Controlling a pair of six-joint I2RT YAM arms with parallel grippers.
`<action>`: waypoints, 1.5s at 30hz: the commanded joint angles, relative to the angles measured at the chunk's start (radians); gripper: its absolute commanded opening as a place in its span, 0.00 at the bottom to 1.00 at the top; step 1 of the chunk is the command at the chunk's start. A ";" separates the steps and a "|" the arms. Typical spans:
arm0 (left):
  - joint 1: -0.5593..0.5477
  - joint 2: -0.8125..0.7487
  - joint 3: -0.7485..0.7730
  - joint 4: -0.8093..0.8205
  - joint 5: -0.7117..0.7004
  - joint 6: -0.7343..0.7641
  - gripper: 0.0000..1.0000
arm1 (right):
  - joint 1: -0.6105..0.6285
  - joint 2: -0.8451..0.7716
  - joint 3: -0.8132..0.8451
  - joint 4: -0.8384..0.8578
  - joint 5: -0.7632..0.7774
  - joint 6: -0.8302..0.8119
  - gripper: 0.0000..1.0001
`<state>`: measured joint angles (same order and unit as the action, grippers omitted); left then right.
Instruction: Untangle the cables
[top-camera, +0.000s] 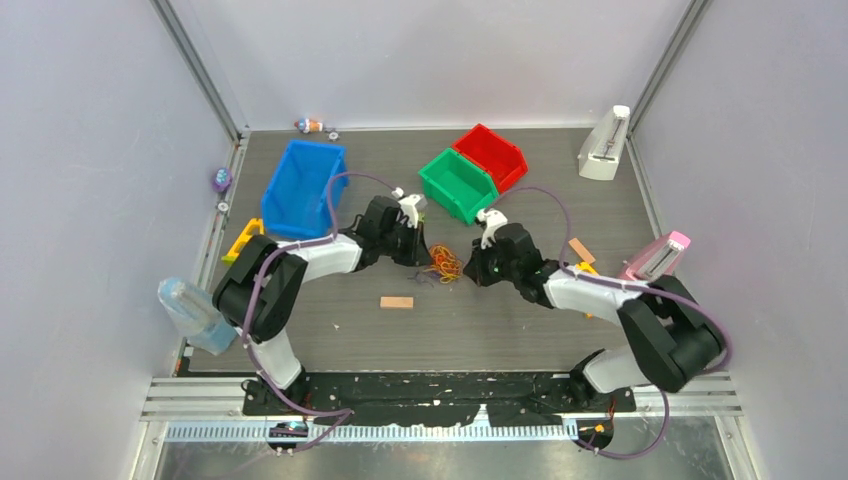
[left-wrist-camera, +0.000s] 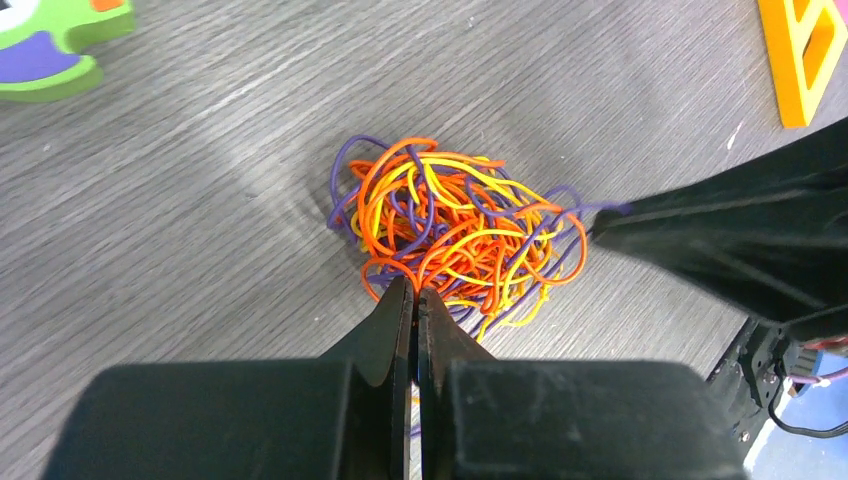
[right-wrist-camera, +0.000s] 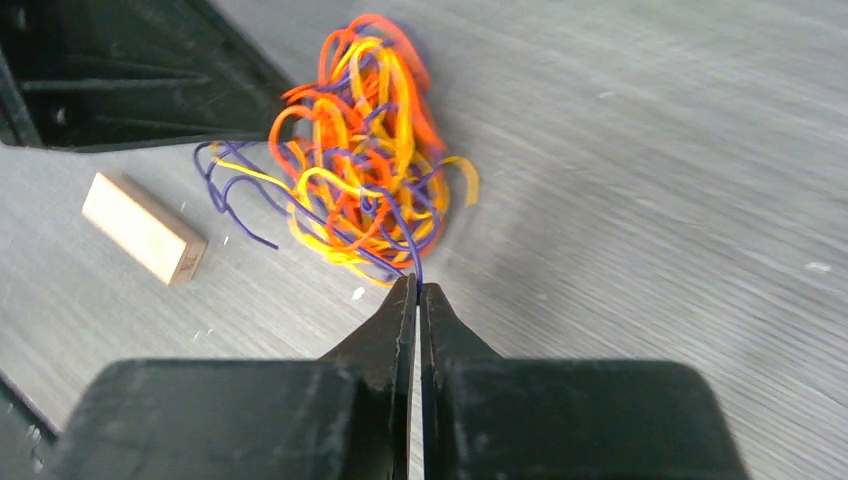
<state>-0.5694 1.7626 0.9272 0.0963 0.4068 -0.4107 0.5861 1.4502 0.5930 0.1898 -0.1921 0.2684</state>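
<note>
- The cables (left-wrist-camera: 450, 225) lie as one knotted ball of orange, yellow and purple strands on the table (left-wrist-camera: 200, 200), directly ahead of the left gripper (left-wrist-camera: 414, 288) and touching its tips.
- The left gripper is clenched, its jaws almost together. An orange strand (left-wrist-camera: 400, 272) at the ball's closest edge meets the tips, and it looks pinched there, though the contact itself is too fine to confirm.
- The right gripper (right-wrist-camera: 417, 285) is also clenched. A purple strand (right-wrist-camera: 413, 255) runs straight from the heap into its tips, so it appears to be grasping that single strand.
- In the left wrist view, the right gripper's dark tip sits ahead and to the right, on the opposite flank of the ball, with purple wire leading to it.
- This opposed hold probably serves the untangling: one arm anchors the mass while the other draws a single colour out.
- The purple strand looks nearly taut at the right tips, while the ball is dense, so little separation seems achieved.
- A wooden block (right-wrist-camera: 143, 228) rests ahead and left of the right gripper, near the loose purple loops but apart from them.
</note>
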 joint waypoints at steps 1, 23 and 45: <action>0.048 -0.082 -0.035 -0.009 -0.060 0.005 0.00 | -0.004 -0.148 -0.049 -0.014 0.320 0.025 0.05; 0.068 -0.207 -0.133 0.083 -0.039 0.025 0.29 | -0.029 -0.330 -0.171 0.140 0.177 0.018 0.35; -0.048 0.084 0.169 -0.206 0.022 0.100 0.29 | -0.027 0.072 0.075 0.026 0.020 0.019 0.57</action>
<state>-0.6216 1.8275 1.0531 -0.0166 0.4011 -0.3267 0.5587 1.5059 0.6193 0.2348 -0.1154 0.2977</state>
